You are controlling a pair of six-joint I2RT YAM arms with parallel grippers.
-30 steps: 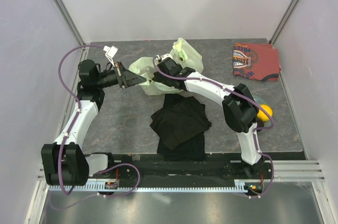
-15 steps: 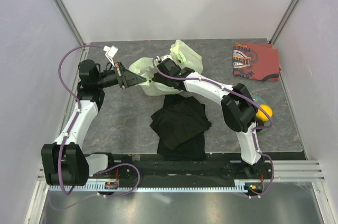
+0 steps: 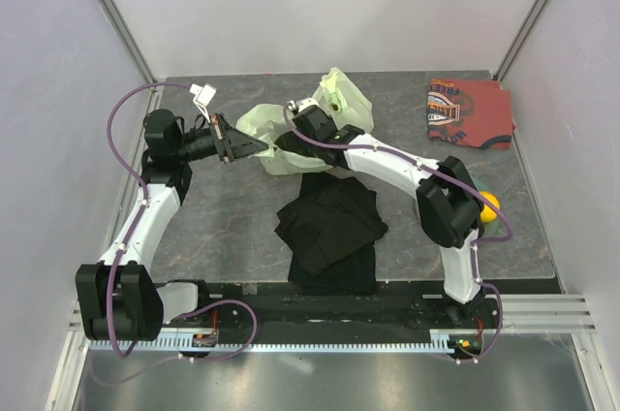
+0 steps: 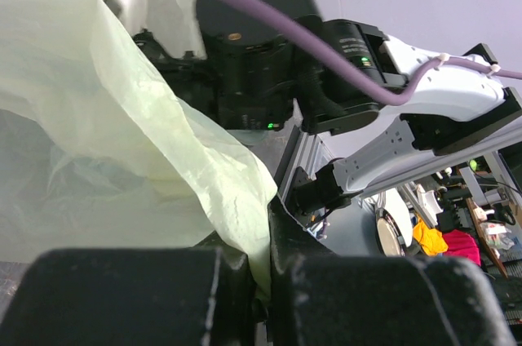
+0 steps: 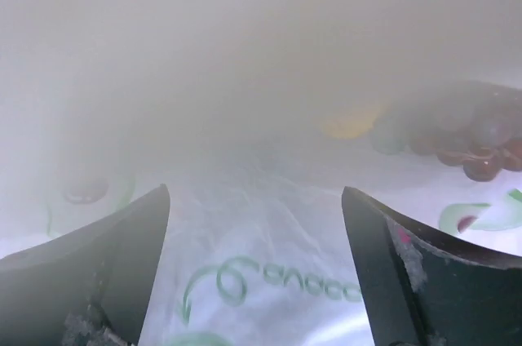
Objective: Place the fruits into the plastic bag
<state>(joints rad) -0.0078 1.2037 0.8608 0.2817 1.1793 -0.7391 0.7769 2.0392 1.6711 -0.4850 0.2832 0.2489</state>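
Note:
The pale yellow-green plastic bag (image 3: pixel 334 101) lies at the middle back of the table. My left gripper (image 3: pixel 239 146) is shut on the bag's left rim, and the thin film (image 4: pixel 245 224) is pinched between its fingers. My right gripper (image 5: pixel 254 192) is open inside the bag with nothing between its fingers (image 5: pixel 114 268). Ahead of it, blurred, lie a yellow fruit (image 5: pixel 351 123), a green fruit (image 5: pixel 391 135) and a dark red grape bunch (image 5: pixel 477 150) on the printed film. Another yellow fruit (image 3: pixel 488 205) shows at the right, half hidden by my right arm's elbow.
A folded black cloth (image 3: pixel 329 227) lies in front of the bag. A red-orange patterned cloth (image 3: pixel 470 112) sits at the back right. A sliver of the grey-green plate (image 3: pixel 502 230) shows by the right arm's elbow. My right arm (image 4: pixel 245 60) stands close past the bag's rim.
My right arm's elbow has swung to the right and covers more of the yellow fruit on the table. Its jaws have opened a little wider. The left arm has not moved.

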